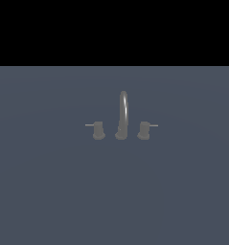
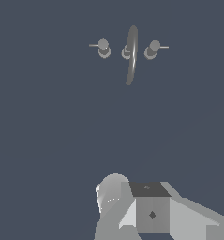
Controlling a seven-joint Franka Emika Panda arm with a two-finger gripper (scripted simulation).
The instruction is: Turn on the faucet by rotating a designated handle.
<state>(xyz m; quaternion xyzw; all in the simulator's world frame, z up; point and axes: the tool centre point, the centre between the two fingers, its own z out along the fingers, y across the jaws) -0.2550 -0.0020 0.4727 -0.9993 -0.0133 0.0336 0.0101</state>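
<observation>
While the faucet [image 1: 122,117] stands at the middle of the exterior frame on a flat blue-grey floor [image 1: 49,191], its arched spout [image 1: 123,107] rises between two stubby knobs. Left of the spout sits the handle [image 1: 98,130], rod lever pointing toward frame left; the twin knob [image 1: 143,130] points right. No arm shows there, and the wrist view shows only grey robot housing [image 2: 151,211], so I cannot tell the gripper's state.

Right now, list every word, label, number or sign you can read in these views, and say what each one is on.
None: no text can be read in either view.
The faucet, its handle and the twin knob are plain grey.
The grey block on the arm bears only a small dark diamond mark, not a character.
</observation>
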